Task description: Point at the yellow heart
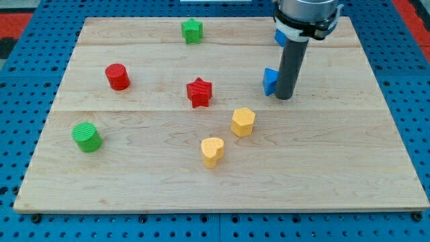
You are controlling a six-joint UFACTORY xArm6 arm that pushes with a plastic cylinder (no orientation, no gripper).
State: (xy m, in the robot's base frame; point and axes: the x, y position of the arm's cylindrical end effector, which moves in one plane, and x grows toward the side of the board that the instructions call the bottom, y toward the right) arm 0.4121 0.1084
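Note:
The yellow heart (212, 151) lies low in the middle of the wooden board (349, 161). My tip (284, 98) rests on the board at the upper right, well above and to the right of the heart. A blue block (270, 81) sits right against the rod's left side; its shape is partly hidden. A yellow hexagon (243, 122) lies between my tip and the heart.
A red star (199, 92) is at the centre. A green star (192, 30) is at the top. A red cylinder (117, 76) and a green cylinder (87, 136) are on the left. Another blue block (279, 35) shows behind the rod.

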